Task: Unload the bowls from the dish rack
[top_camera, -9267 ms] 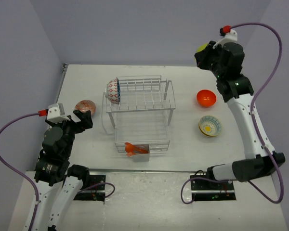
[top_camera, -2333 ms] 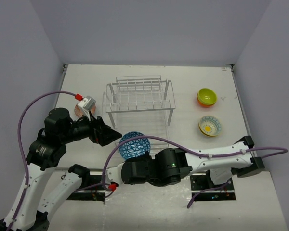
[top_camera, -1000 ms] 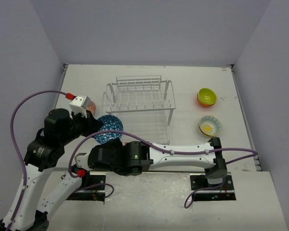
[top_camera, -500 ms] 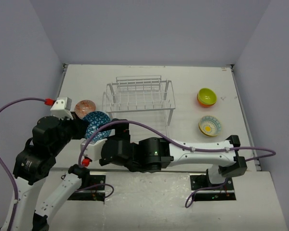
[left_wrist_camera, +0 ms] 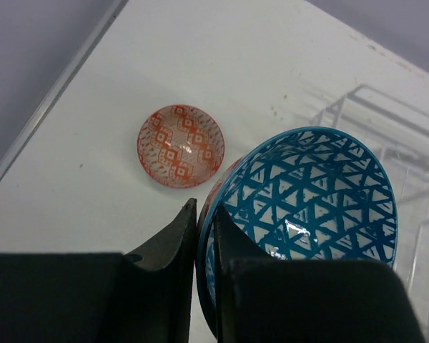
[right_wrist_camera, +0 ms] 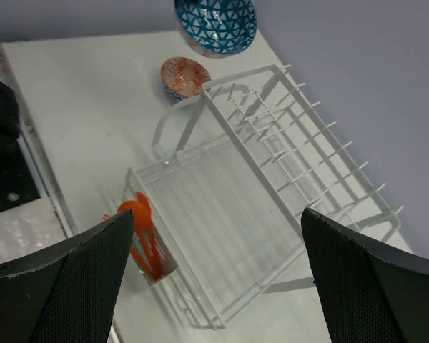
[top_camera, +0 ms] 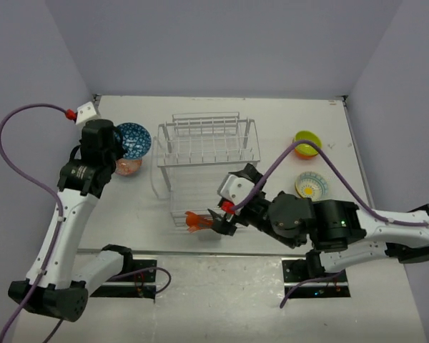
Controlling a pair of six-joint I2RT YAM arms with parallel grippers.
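The left gripper (left_wrist_camera: 204, 211) is clamped on the near rim of the blue bowl (top_camera: 133, 136), one finger inside and one outside. It holds the bowl in the air over the far-left part of the counter (top_camera: 286, 114), to the left of the rack (top_camera: 207, 164). The bowl is tilted, its patterned inside facing up. The red bowl (left_wrist_camera: 180, 145) sits upright on the counter just below and nearer than the blue one, clear of the rack.

The right gripper (top_camera: 222, 221) hangs at the near side of the rack, beside the small holder with the orange utensils (top_camera: 194, 220). Its fingers stand wide apart with nothing between them.

No bowls show in the rack. At the far right a green bowl (top_camera: 307, 138) rests in an orange bowl (top_camera: 309, 153), and a yellow-flowered bowl (top_camera: 312, 187) stands nearer, apart from them.
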